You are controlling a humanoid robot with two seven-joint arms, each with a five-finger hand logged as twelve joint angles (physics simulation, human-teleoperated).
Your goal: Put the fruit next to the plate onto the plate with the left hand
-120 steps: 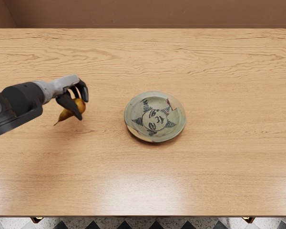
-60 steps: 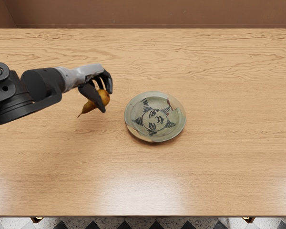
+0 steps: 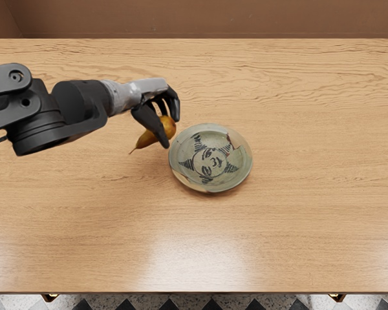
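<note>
My left hand (image 3: 158, 119) reaches in from the left edge and is shut on a yellow-brown pear (image 3: 154, 134), which hangs tilted with its stem pointing down-left. The dark fingers wrap over its top and side. The pear is held above the table, just left of the plate's rim. The plate (image 3: 240, 171) is a round grey-green dish with a dark star-and-face pattern, lying near the table's middle. Nothing lies on it. The right arm does not show.
The wooden table (image 3: 278, 245) spreads wide around the plate. A brown wall runs along its far edge. The near edge shows at the bottom, with a checkered floor below it.
My left hand has carried the pear to the right, from the table's left part to just beside the plate's left rim. The plate has stayed still.
</note>
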